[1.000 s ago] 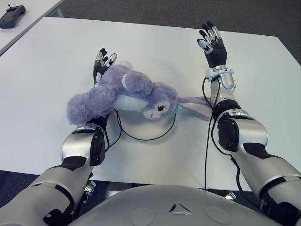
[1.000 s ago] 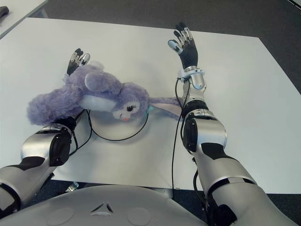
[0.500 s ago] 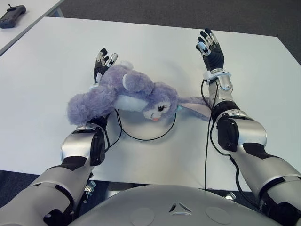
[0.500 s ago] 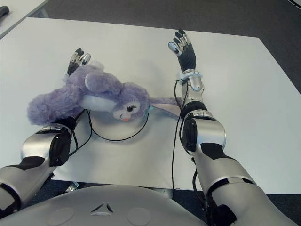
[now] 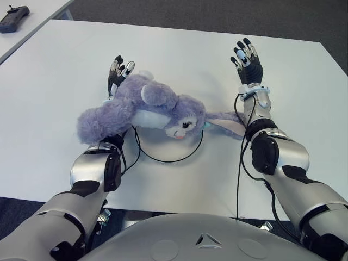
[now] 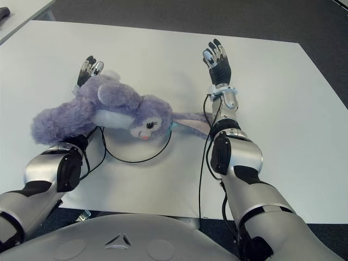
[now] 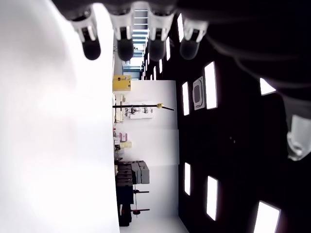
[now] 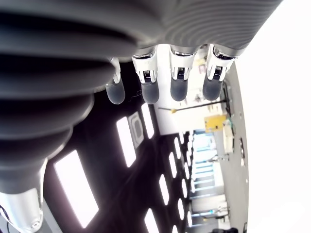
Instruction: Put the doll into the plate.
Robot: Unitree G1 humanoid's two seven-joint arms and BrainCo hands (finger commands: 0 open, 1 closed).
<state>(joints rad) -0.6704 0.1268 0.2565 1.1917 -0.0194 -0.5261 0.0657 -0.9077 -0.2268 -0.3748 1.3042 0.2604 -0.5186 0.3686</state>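
Since a second ago your right hand [image 5: 247, 58] has drifted slightly to the right, fingers spread and empty, while your left hand [image 5: 118, 72], released too, shows behind the doll [image 5: 142, 108], which lies draped across the plate [image 5: 163, 155] on the desk [image 5: 179, 54], apparently already delivered.

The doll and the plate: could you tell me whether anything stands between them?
Nothing visible does. The doll already lies across the plate, draped over the left arm, left hand beyond it; right hand is open, apart.

Lab or office hall: white tables [image 5: 179, 43], grey carpet, ceiling light panels [image 7: 211, 85], handheld controller [image 5: 13, 18].
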